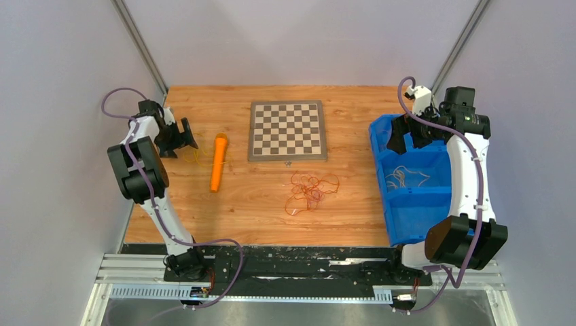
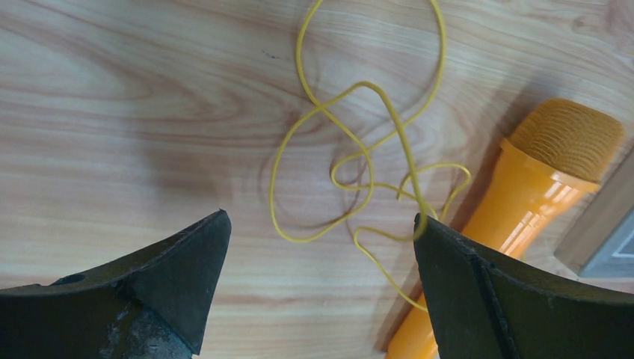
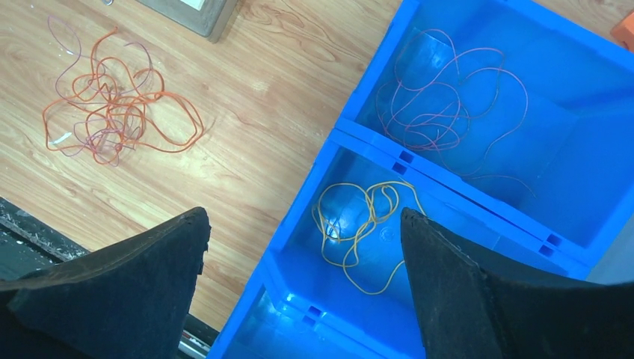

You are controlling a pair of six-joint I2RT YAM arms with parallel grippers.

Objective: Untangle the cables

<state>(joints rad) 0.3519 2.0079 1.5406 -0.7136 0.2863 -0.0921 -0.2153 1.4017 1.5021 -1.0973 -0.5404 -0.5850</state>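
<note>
A tangle of reddish-orange cables (image 1: 311, 190) lies on the wooden table in front of the checkerboard, also seen in the right wrist view as the orange tangle (image 3: 112, 112). One yellow cable (image 2: 359, 149) lies in loops at the left, beside an orange cylinder (image 2: 538, 202). My left gripper (image 2: 320, 221) hangs open just above it, and the wire brushes the right fingertip (image 2: 430, 228). My right gripper (image 3: 305, 213) is open and empty over the blue bin (image 3: 359, 138). A yellow cable (image 3: 362, 224) lies in the bin's middle compartment, a pinkish-red cable (image 3: 448, 105) in the one behind.
The orange cylinder (image 1: 218, 161) lies lengthwise between the left gripper (image 1: 185, 139) and the checkerboard (image 1: 287, 130). The blue bin (image 1: 377, 146) takes up the table's right side under the right gripper (image 1: 402, 136). Grey walls close in on both sides.
</note>
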